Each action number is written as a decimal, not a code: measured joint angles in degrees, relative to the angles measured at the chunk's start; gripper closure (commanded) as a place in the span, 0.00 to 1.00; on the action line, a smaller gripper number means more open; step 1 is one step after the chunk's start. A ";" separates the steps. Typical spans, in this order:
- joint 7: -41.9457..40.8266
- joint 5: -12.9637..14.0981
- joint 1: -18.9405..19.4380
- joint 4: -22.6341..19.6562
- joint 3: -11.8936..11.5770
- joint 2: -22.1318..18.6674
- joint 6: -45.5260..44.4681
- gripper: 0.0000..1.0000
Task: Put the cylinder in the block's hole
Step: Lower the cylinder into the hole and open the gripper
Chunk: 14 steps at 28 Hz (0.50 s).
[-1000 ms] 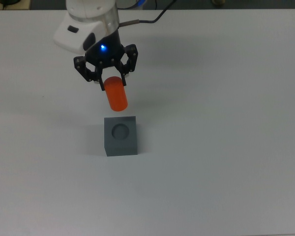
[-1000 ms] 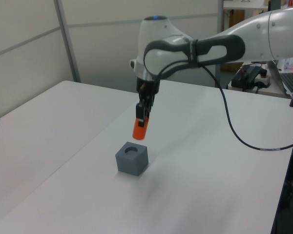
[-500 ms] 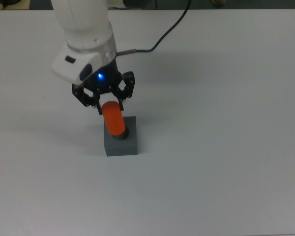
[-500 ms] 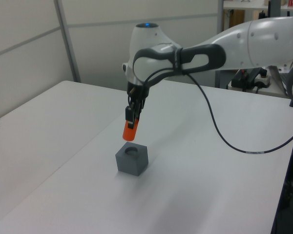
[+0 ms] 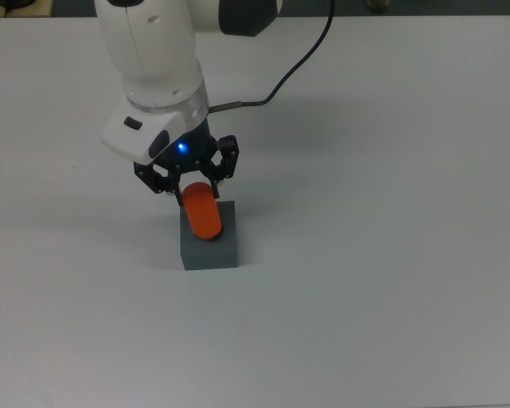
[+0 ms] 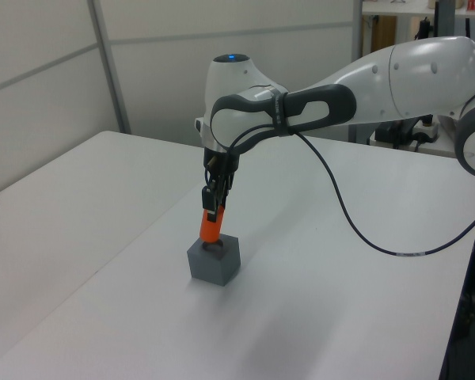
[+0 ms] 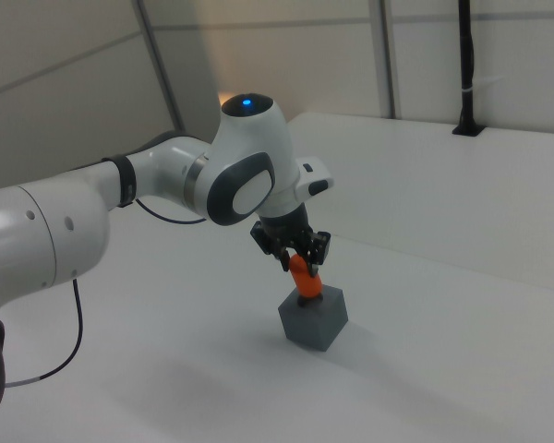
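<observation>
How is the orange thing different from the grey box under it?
The cylinder is bright orange and round; the block is dark grey with flat sides and corners. The cylinder is narrower than the block. The cylinder is held by the gripper, its lower end at the block's top, while the block sits on the table. Both look plain and smooth.

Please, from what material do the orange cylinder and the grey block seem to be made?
The smooth bright orange cylinder looks like plastic: even colour, soft sheen. The dark grey matte cube block shows flat, dull faces, so perhaps plastic or printed resin; this cannot be confirmed.
</observation>
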 measured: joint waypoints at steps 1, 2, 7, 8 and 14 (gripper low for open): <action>0.00 0.00 0.00 -0.09 0.00 0.08 0.00 1.00; 0.00 -0.01 0.00 -0.21 0.00 0.13 0.00 1.00; 0.00 -0.09 0.00 -0.91 0.00 0.18 0.00 1.00; 0.00 -0.09 0.00 -1.00 0.00 0.17 0.00 1.00; 0.00 -0.13 0.00 -1.38 0.00 0.19 0.00 0.92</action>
